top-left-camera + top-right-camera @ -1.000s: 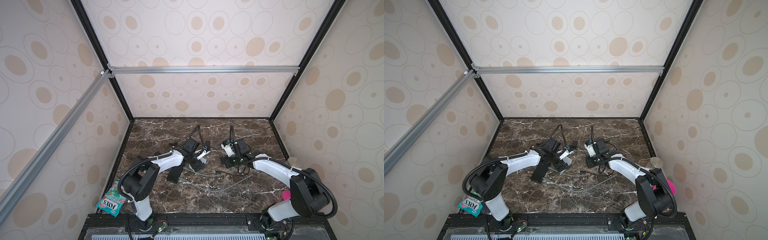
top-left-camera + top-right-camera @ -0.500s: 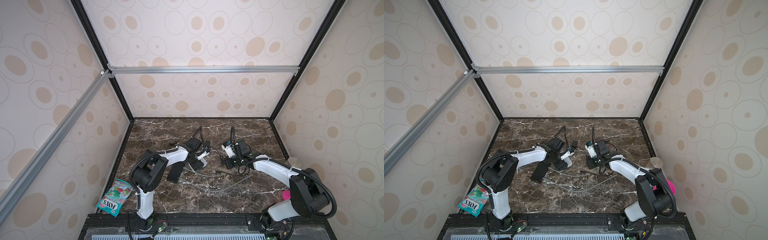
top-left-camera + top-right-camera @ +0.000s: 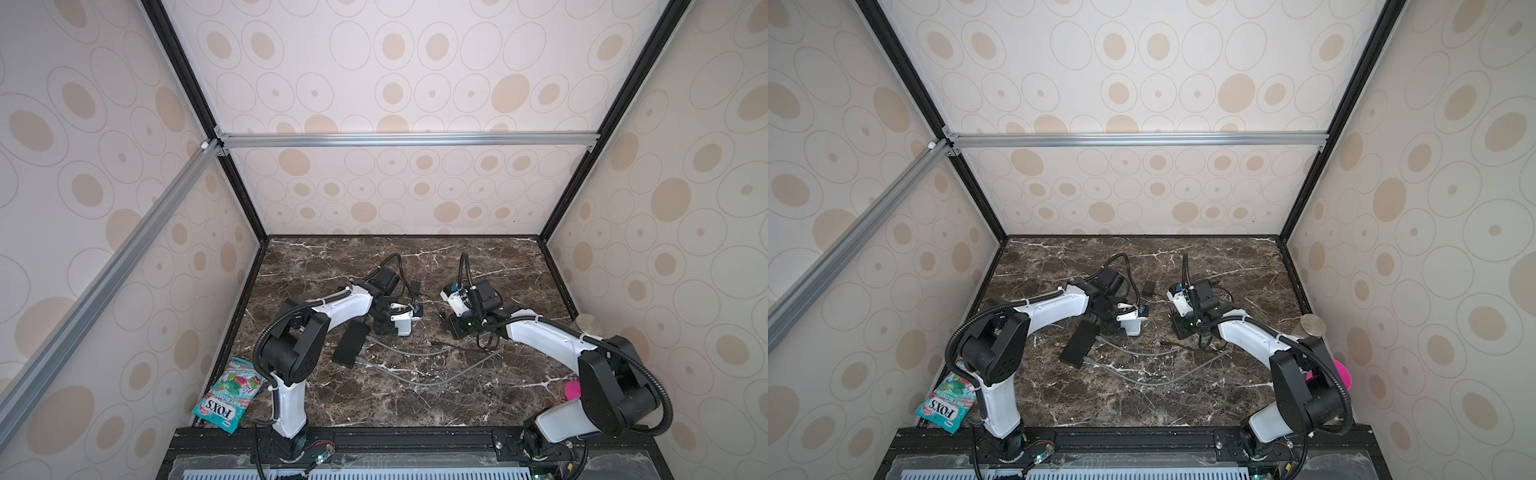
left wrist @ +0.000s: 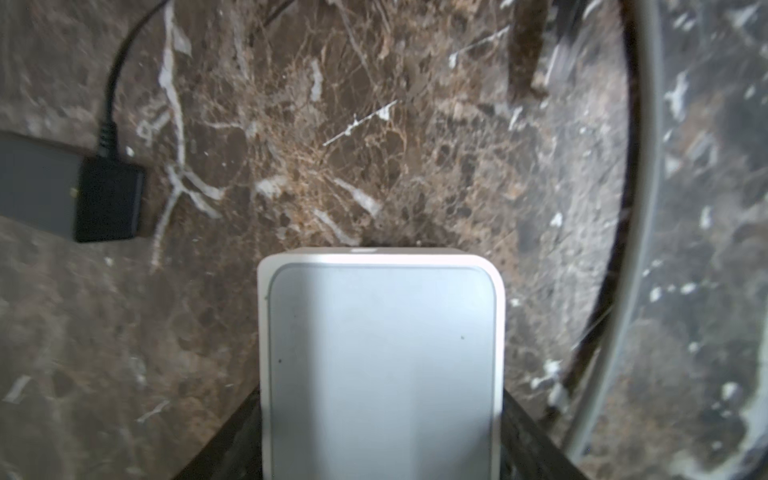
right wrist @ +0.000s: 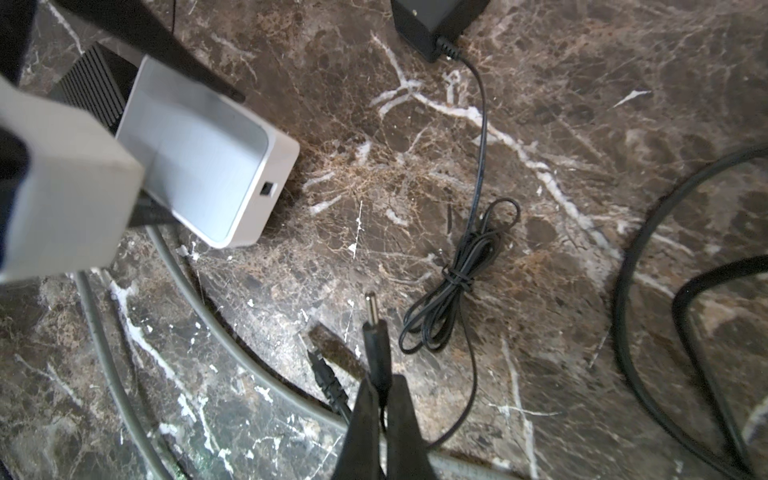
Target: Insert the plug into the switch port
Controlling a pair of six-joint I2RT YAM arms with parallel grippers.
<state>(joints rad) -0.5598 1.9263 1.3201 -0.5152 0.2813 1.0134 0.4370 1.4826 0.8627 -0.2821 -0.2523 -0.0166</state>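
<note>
White switch (image 5: 199,166), one only, is gripped at its sides by the left tool (image 4: 380,419) over the marble tabletop (image 5: 540,124). Its single port (image 5: 266,189) faces one of two black plugs (image 5: 376,332), pinched in the closed right tool (image 5: 382,395), near but not touching. Two grey cables (image 4: 648,166) lie alongside.

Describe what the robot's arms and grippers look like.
The left arm and right arm have white shells between bulky black joints, with black ribbed hoses looping alongside. The right gripper has slim, black, tapering fingers; the left gripper looks alike. No markings are readable.
</note>
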